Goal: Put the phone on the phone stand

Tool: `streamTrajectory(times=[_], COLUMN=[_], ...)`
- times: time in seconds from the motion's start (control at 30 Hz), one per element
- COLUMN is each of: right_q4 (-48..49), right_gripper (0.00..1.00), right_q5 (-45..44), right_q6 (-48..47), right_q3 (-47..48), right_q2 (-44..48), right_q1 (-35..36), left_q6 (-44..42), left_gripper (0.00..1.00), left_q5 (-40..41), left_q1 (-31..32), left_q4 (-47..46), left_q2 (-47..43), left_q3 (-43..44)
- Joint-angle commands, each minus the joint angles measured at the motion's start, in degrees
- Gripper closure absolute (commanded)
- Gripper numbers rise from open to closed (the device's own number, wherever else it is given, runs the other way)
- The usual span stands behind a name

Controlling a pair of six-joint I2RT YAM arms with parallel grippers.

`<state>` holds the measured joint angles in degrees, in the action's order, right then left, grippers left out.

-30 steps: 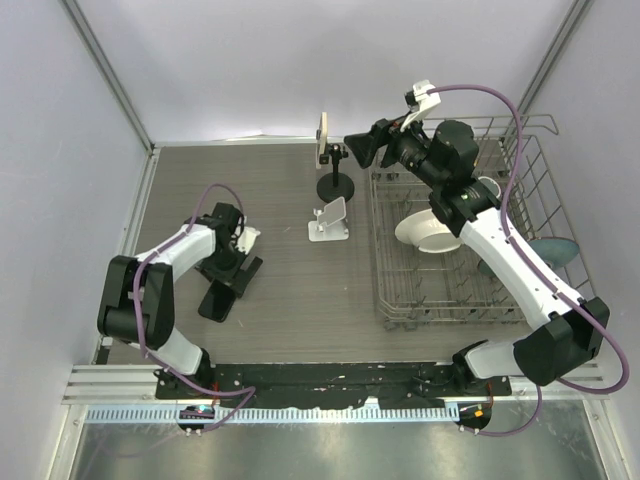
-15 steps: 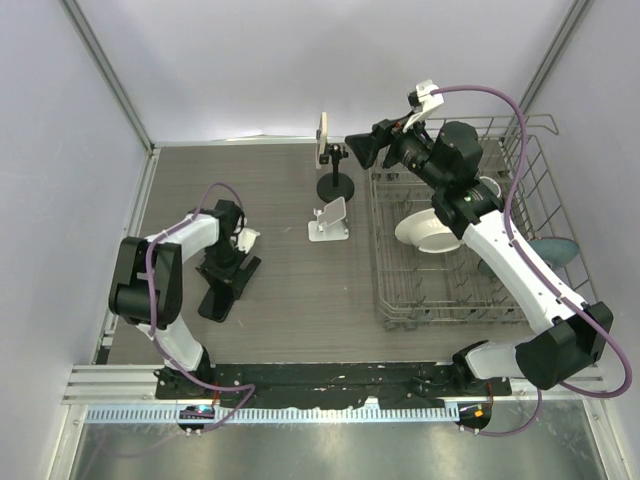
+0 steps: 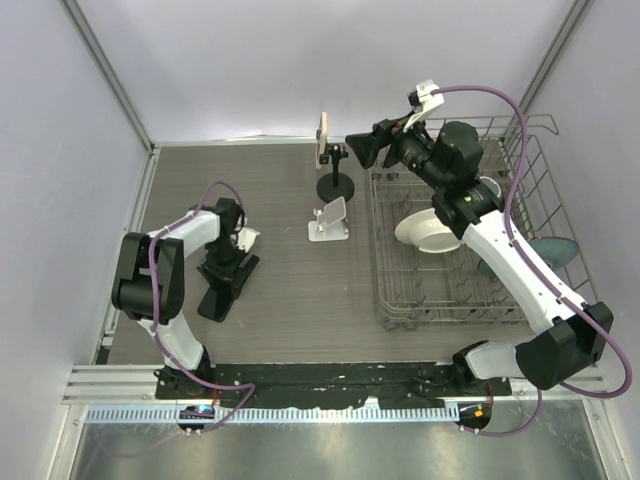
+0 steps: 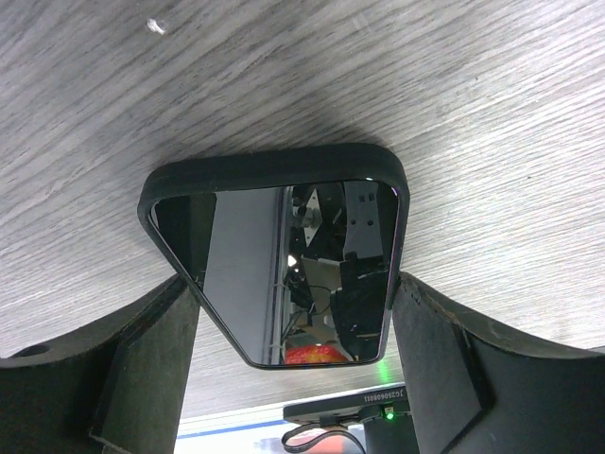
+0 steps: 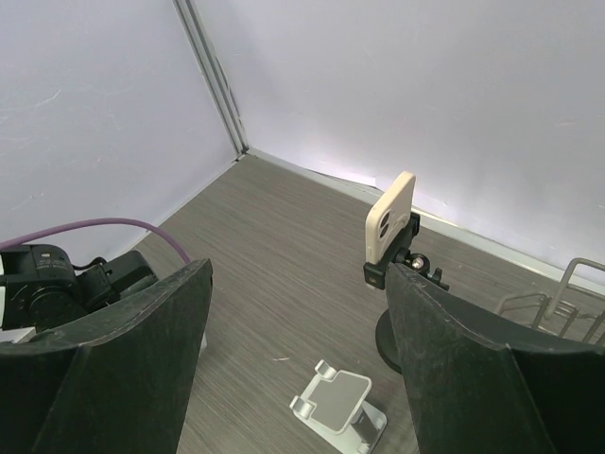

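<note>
A black phone lies slanted on the grey wooden table, left of centre. My left gripper reaches down onto it. In the left wrist view the phone sits between the two fingers of the left gripper. Both fingers touch its long edges, and its far end rests on the table. The silver phone stand stands empty mid-table and also shows in the right wrist view. My right gripper hangs open and empty, high above the back of the table, with the stand below it.
A black tripod holder at the back holds a cream phone upright, close to my right gripper. The cream phone also shows in the right wrist view. A wire dish rack holding a white bowl fills the right side.
My left arm's elbow has shifted a little away from the left wall and the wrist has settled over the black phone. The phone and the right arm have hardly moved.
</note>
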<state>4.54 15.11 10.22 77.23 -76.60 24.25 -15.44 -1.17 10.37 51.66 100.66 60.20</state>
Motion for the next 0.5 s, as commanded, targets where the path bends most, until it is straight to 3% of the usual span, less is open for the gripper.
streamTrajectory(times=[0.0,0.03,0.1,0.47], right_q4=[2.85,2.93,3.2,0.83], right_gripper=[0.21,0.21,0.21,0.22], right_q5=[-0.7,-0.7,-0.79,-1.4], right_q6=[-0.03,0.24,1.64,6.04], right_q3=[0.64,0.81,1.17,5.29], right_q2=[0.93,0.4,-0.22,-5.05], right_q1=[-0.08,-0.08,-0.08,-0.08], left_q6=[0.06,0.41,0.67,3.84], left_gripper=[0.8,0.91,1.0,1.0], left_q5=[-9.46,-9.73,-10.43,-9.82], left_q1=[-0.09,0.0,-0.09,0.0], left_q4=[-7.01,-7.01,-7.1,-10.61], left_q2=[0.42,-0.28,-2.74,-15.58], left_q3=[-2.73,-2.72,-2.55,-5.09])
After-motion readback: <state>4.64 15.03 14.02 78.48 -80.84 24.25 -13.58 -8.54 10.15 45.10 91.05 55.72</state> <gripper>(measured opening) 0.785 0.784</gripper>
